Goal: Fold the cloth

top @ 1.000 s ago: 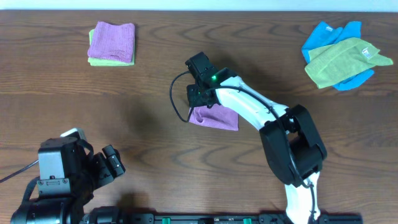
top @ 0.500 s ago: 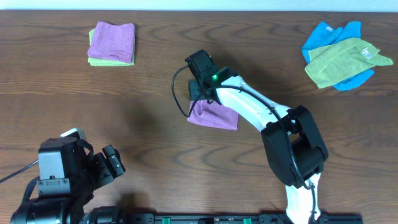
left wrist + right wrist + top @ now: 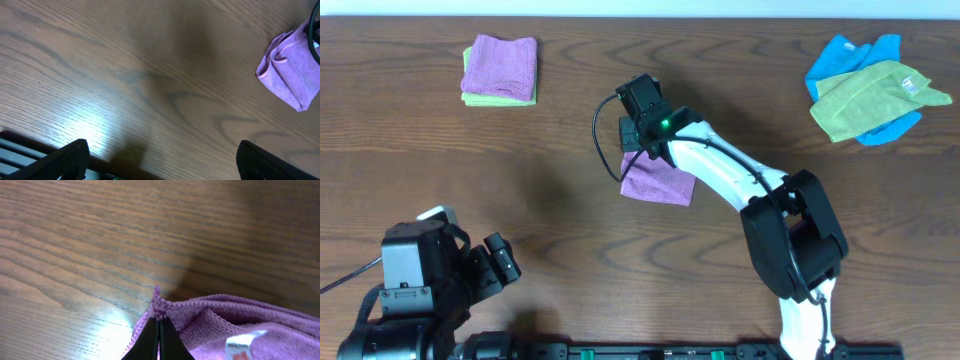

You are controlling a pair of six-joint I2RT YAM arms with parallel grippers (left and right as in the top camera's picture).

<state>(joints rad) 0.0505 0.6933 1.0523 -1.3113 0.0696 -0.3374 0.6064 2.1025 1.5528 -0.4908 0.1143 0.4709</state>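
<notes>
Cloth (image 3: 658, 183): folded, small bundle, mid-tabletop (image 3: 520, 200), well apart from all edges. White tag (image 3: 243, 346) shows on the upper layer in the right wrist view.

Right gripper (image 3: 159, 331): closed, pinching a corner of the cloth's hem; that corner raised off the wood.

Left gripper (image 3: 502, 262): spread wide, holding nothing, near the left front corner.

Folded purple-on-green stack (image 3: 500, 70): far left corner. Blue and green cloths (image 3: 870, 90), heaped: far right corner.

Bright, sharp; glare on table (image 3: 95, 131)
</notes>
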